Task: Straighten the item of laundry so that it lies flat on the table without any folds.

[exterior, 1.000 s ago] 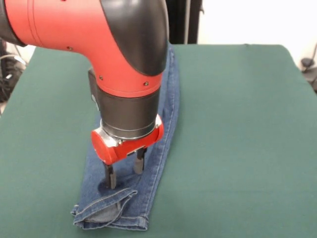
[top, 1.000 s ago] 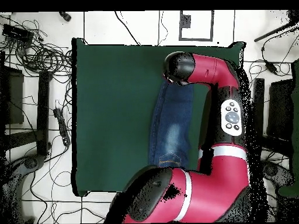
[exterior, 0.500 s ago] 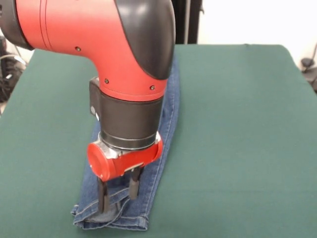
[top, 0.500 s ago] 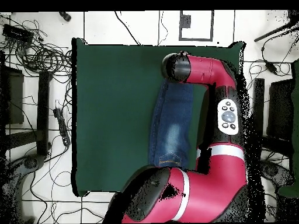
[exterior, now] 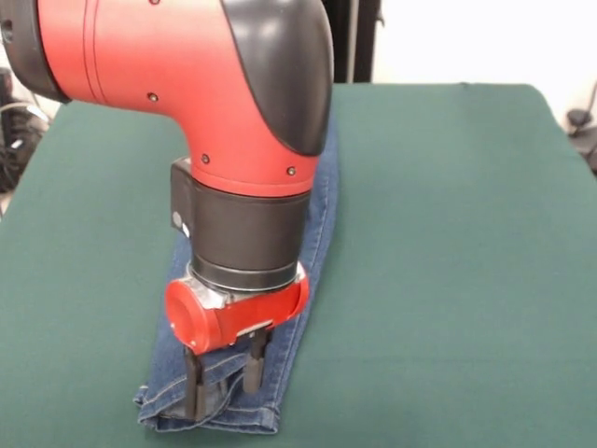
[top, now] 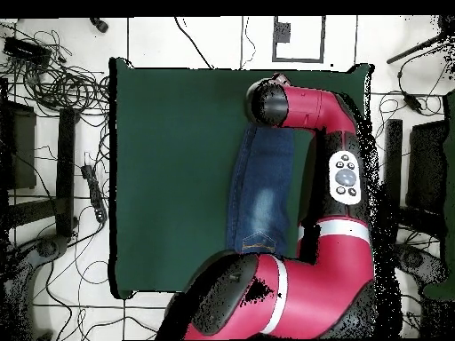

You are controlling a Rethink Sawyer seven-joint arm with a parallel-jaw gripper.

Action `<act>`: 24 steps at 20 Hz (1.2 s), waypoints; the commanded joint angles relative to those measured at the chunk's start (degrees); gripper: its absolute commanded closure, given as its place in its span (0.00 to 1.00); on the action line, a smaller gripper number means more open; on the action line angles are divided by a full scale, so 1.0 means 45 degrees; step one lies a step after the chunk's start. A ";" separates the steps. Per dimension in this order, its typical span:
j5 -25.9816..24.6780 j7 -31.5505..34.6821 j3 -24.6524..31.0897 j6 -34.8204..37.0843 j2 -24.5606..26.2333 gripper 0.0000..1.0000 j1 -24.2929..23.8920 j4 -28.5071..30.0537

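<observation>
Jeans [exterior: 312,219] lie folded lengthwise on the table [exterior: 448,233], long axis running from upper centre to lower left of the front view, cuffs at the bottom edge. Gripper [exterior: 222,387] has moved horizontally since 1.0 s ago; jaws apart, tips now on the folded cuff.

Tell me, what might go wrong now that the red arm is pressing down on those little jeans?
The open fingers straddle the turned-up cuff of the small blue denim jeans, which lie folded lengthwise. Closing here might pinch both layers, so a pull could drag the whole pair instead of opening it. The cuff lies close to the edge of the dark green cloth-topped table, so a tug that way might slide the denim off.
</observation>
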 commanded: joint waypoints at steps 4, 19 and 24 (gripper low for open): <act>0.0203 0.1161 -0.0005 0.5522 0.1618 0.00 0.1326 -0.0399; -0.0565 -0.0099 0.0315 0.3821 0.1743 0.00 0.1241 -0.0813; -0.0489 -0.0214 0.0489 0.3853 0.1927 0.00 0.1237 -0.1147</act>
